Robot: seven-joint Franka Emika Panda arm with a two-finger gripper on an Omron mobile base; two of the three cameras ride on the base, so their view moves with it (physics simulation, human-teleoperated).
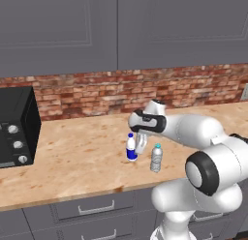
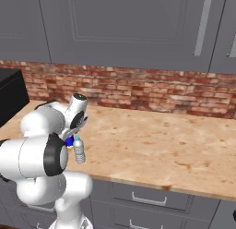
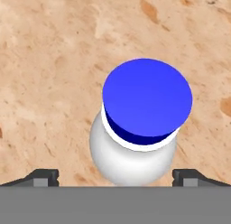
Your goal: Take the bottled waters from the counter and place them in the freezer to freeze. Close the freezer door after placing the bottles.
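Here the blue-labelled bottle (image 3: 143, 123) stands upright on the counter (image 1: 72, 161) at mid-frame, its cap straight ahead of the gripper's (image 3: 115, 175) spread fingertips (image 3: 45, 175), long axis vertical; nothing is gripped yet.

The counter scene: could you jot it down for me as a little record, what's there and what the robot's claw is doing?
counter: tan, speckled, below a brick wall
blue-label bottle: upright, blue cap
clear bottle: upright, teal cap, beside the first
gripper: open, beside the blue-label bottle, fingertips not yet around it
black appliance: at the counter's left end
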